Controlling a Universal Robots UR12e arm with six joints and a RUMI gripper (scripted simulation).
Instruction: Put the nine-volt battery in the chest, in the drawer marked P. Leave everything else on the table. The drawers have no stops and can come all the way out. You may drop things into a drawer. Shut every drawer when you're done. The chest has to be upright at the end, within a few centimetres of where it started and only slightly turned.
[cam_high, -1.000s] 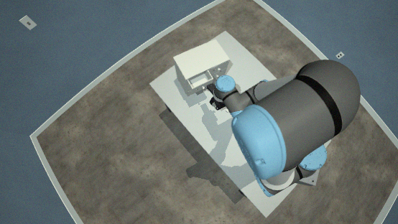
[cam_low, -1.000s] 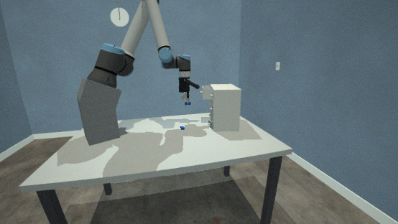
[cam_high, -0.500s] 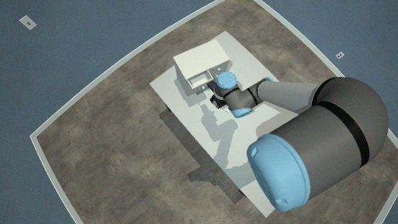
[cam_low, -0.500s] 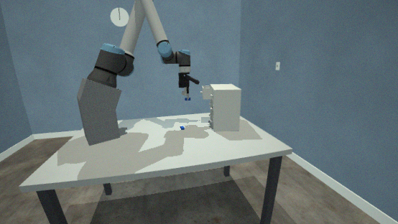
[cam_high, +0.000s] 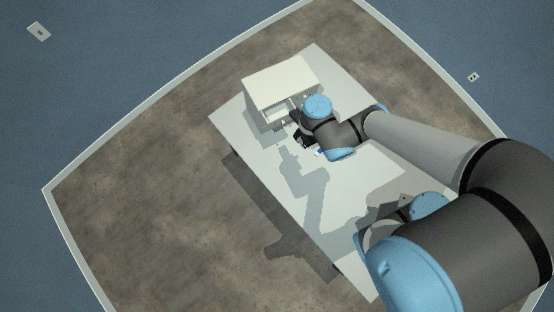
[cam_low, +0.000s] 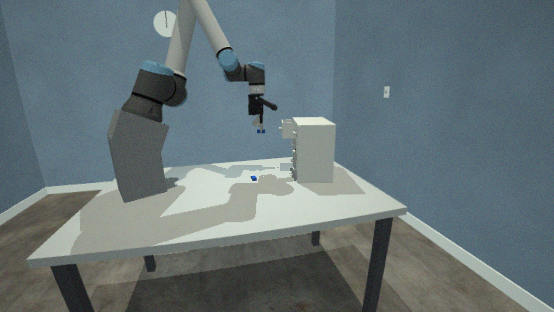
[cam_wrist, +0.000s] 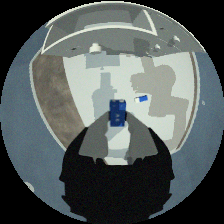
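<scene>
My gripper (cam_low: 260, 129) hangs high above the table, a little in front of the white chest (cam_low: 312, 149). It is shut on a small dark-blue block, the nine-volt battery (cam_wrist: 117, 111), held upright between the fingertips; the battery also shows in the side view (cam_low: 260, 131). The chest stands upright at the table's far end (cam_high: 280, 85). Its top drawer (cam_low: 287, 128) is pulled out toward the gripper and shows open from above (cam_high: 276, 114). The drawer marks are too small to read. In the overhead view the wrist (cam_high: 320, 125) hides the fingers.
A small blue-and-white object (cam_low: 253, 178) lies on the table below the gripper, in front of the chest; it also shows in the wrist view (cam_wrist: 142, 98). The robot's grey base (cam_low: 137, 160) stands at the table's other end.
</scene>
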